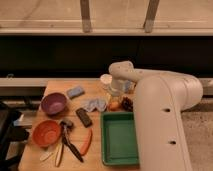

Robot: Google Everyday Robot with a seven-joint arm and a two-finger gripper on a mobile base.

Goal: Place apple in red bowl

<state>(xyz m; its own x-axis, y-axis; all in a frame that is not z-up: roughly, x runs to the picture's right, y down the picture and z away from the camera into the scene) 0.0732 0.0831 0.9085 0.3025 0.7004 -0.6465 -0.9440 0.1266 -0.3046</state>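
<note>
While the gripper [116,99] sits clenched just beyond the green tray [120,156] at its far-left corner, apparently on the apple [115,105], nothing looks lifted yet, so 1 carry to the red bowl [46,133], well left of that tray, remains.

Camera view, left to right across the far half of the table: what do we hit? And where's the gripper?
Round purple bowl → blue rectangular sponge → crumpled grey-blue cloth → small orange-yellow apple → dark brown pinecone-like clump. The gripper is down right over the apple, shut.
</note>
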